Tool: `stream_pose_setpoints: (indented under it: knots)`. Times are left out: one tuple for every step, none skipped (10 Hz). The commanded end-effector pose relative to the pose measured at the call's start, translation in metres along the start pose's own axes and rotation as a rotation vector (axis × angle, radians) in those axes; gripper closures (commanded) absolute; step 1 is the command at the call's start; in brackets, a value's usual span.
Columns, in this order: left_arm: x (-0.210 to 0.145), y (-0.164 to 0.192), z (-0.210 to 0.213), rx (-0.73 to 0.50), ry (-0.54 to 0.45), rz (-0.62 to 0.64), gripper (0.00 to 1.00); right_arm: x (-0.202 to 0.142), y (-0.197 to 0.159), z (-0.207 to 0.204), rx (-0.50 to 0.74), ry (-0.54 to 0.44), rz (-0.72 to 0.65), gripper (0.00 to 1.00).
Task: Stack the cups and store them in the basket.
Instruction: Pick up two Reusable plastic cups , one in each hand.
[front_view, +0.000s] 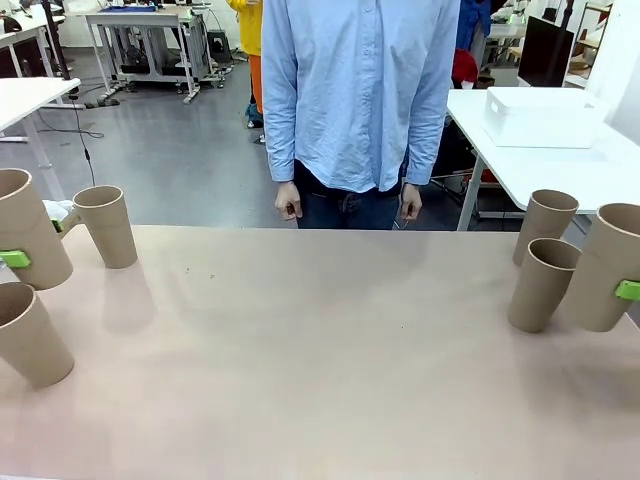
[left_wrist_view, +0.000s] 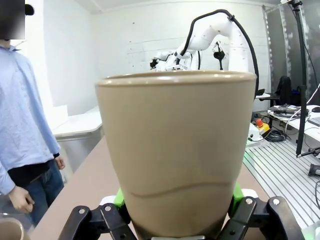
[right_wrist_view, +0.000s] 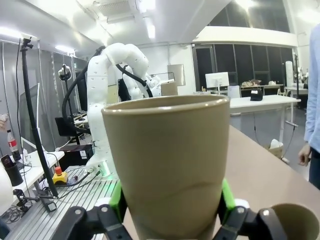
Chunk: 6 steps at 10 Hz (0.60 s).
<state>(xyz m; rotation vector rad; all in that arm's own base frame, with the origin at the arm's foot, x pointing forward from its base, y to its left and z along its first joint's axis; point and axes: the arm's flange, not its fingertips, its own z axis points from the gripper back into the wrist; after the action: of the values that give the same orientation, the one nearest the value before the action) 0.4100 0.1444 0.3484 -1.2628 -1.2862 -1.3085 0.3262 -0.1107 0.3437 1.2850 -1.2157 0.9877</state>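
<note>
Six tan cups show in the front view. At the left edge my left gripper (left_wrist_view: 177, 202) is shut on one cup (front_view: 25, 230), which looms large in the left wrist view as cup (left_wrist_view: 175, 150) between green pads (left_wrist_view: 118, 197). Two free cups stand near it, one behind (front_view: 108, 225) and one in front (front_view: 30, 335). At the right edge my right gripper (right_wrist_view: 171, 205) is shut on a tilted cup (front_view: 608, 265), seen close as cup (right_wrist_view: 170, 160). Two more cups (front_view: 548, 222) (front_view: 540, 285) stand beside it. The white basket (front_view: 545, 117) sits on a separate white table at the back right.
A person in a light blue shirt (front_view: 355, 90) stands at the far edge of the pinkish table (front_view: 320, 350), hands hanging down. The white side table (front_view: 560, 165) lies beyond the right corner. Lab benches stand farther off.
</note>
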Motion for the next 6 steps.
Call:
stream_pose_setpoints:
  knots:
    - [0.023, 0.003, -0.040, -0.012, 0.018, -0.026, 0.17, 0.027, 0.012, -0.022, -0.020, -0.030, 0.041, 0.13]
    - [0.030, 0.006, -0.053, -0.018, 0.017, -0.030, 0.17, 0.035, 0.017, -0.028, -0.027, -0.019, 0.049, 0.13]
    - [0.039, 0.007, -0.066, -0.015, 0.023, -0.043, 0.17, 0.043, 0.021, -0.038, -0.027, -0.010, 0.050, 0.13]
    - [0.048, 0.004, -0.076, -0.027, 0.020, -0.051, 0.17, 0.052, 0.026, -0.046, -0.025, -0.004, 0.060, 0.13]
    - [0.053, -0.007, -0.089, -0.034, 0.012, -0.040, 0.17, 0.057, 0.032, -0.059, -0.018, 0.002, 0.059, 0.13]
    - [0.055, -0.018, -0.105, -0.031, 0.019, -0.020, 0.17, 0.062, 0.036, -0.073, -0.017, 0.008, 0.056, 0.13]
